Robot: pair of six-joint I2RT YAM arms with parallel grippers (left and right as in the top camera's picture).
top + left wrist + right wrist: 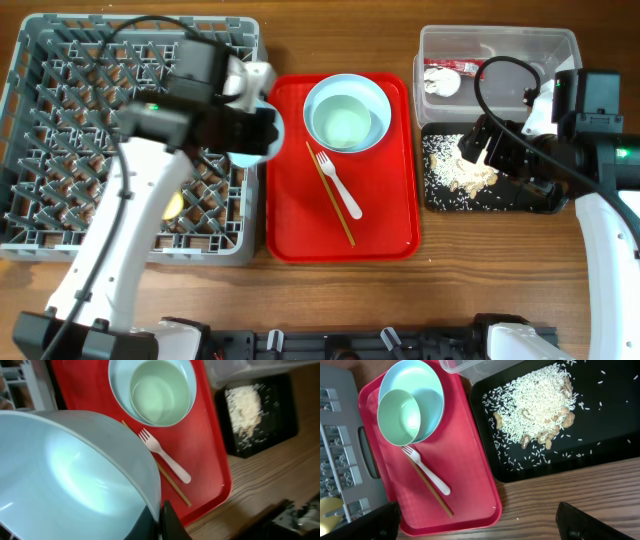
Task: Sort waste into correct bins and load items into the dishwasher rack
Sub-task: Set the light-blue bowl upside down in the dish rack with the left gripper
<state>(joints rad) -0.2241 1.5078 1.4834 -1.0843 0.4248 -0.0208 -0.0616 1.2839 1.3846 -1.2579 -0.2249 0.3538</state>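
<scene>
The left gripper [160,522] is clamped on the rim of a pale mint bowl [75,475], one dark finger showing at the edge. The bowl looks like smooth, rigid plastic: light, hard to break, but glossy enough to slip or swing in a rim pinch, so I judge a deep bite on the wall is safest. It hangs at the right edge of the grey peg rack [180,248], which spreads under and to the left of this hand, with a yellow cup [172,205] among its stiff pegs. Just beyond the hand on the red tray [210,460] lie thin wooden chopsticks [175,487] and a white fork [165,456], both slight and low, awkward to pinch. Further off sits a second bowl [160,392] nested in a larger bowl [117,385]. Well to the right, the right gripper [482,521] hangs wide apart and empty over the black tray [280,425] of loose rice [245,407].
</scene>
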